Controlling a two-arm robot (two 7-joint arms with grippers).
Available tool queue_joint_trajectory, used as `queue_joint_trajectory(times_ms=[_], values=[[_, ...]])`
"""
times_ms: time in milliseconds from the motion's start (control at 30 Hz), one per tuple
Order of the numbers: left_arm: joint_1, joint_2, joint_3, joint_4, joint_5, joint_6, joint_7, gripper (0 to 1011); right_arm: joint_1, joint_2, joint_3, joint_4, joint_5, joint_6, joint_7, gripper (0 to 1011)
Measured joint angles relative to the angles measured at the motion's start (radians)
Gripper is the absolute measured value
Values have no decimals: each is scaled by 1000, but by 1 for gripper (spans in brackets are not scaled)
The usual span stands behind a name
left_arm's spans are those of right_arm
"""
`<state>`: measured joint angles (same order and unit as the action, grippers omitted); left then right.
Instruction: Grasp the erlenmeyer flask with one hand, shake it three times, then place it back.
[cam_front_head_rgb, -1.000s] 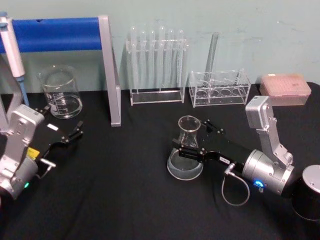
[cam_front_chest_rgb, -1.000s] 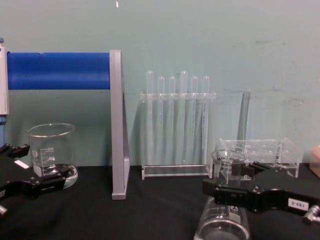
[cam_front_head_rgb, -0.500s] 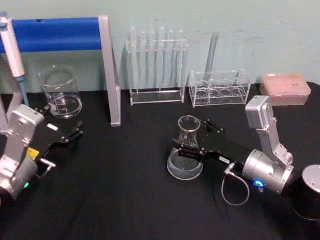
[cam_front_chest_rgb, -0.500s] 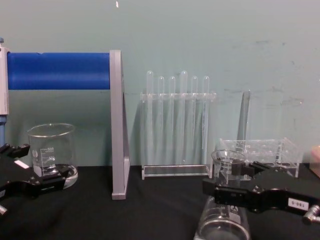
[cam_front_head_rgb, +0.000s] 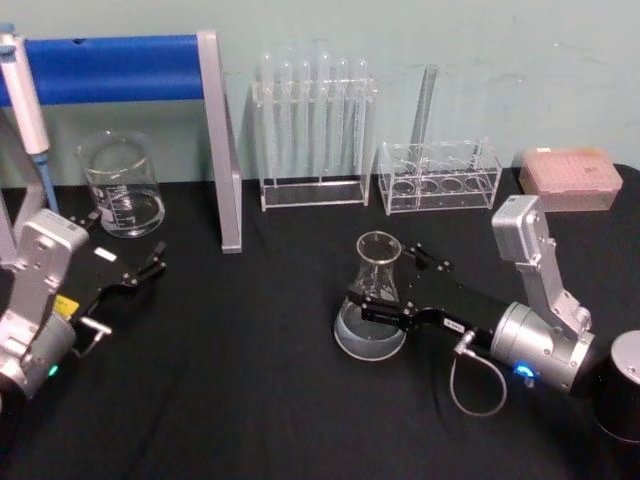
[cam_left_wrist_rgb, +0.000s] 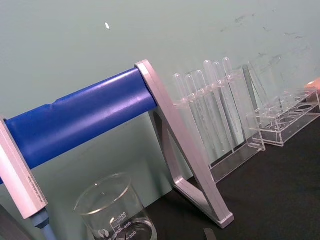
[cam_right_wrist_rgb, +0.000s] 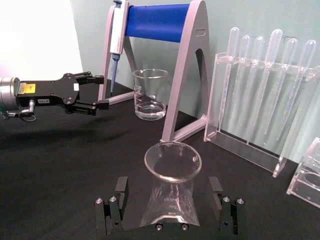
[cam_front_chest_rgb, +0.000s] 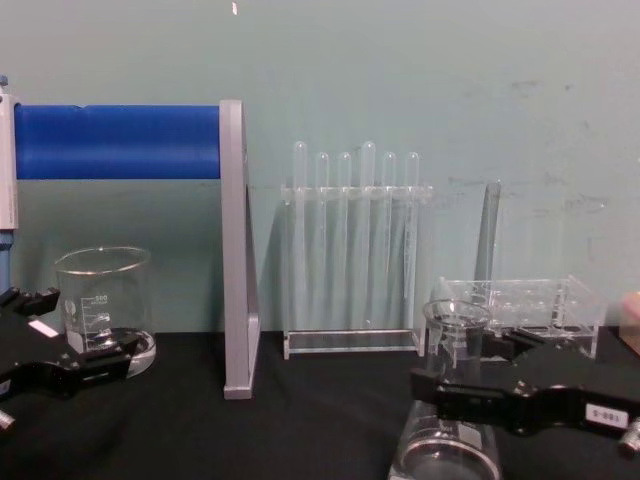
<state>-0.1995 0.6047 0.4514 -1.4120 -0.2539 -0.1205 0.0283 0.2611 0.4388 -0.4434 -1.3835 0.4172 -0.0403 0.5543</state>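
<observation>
Straddling erlenmeyer flask (cam_right_wrist_rgb: 171, 192): right gripper (cam_right_wrist_rgb: 170, 212), unclamped

Surface (cam_front_head_rgb: 250, 400): erlenmeyer flask (cam_front_head_rgb: 372, 305) stands upright right of centre, toward the front, between the fingers of the right end effector (cam_front_head_rgb: 392, 290), which reaches in from the right. Behind it along the wall, left to right: beaker (cam_front_head_rgb: 122, 185), pipette stand (cam_front_head_rgb: 215, 140), test tube rack (cam_front_head_rgb: 315, 130), low tube rack (cam_front_head_rgb: 440, 178), tip box (cam_front_head_rgb: 568, 178). Left end effector (cam_front_head_rgb: 150, 265) sits at far left, in front of the beaker, well apart from the flask.
</observation>
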Motion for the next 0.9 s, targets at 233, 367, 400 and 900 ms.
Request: queue_joint_trajectory(times_ms=[233, 367, 400, 900], values=[[0, 0, 0, 0, 0, 0, 0, 1001, -39, 30, 21, -44, 8, 9, -14, 1002], [0, 0, 0, 0, 0, 0, 0, 1001, -66, 47, 35, -72, 13, 12, -26, 1002], [0, 0, 0, 0, 0, 0, 0, 1001, -79, 54, 44, -86, 16, 13, -33, 1003], [0, 0, 0, 0, 0, 0, 0, 1001, -189, 78, 155, -160, 26, 24, -151, 1003]])
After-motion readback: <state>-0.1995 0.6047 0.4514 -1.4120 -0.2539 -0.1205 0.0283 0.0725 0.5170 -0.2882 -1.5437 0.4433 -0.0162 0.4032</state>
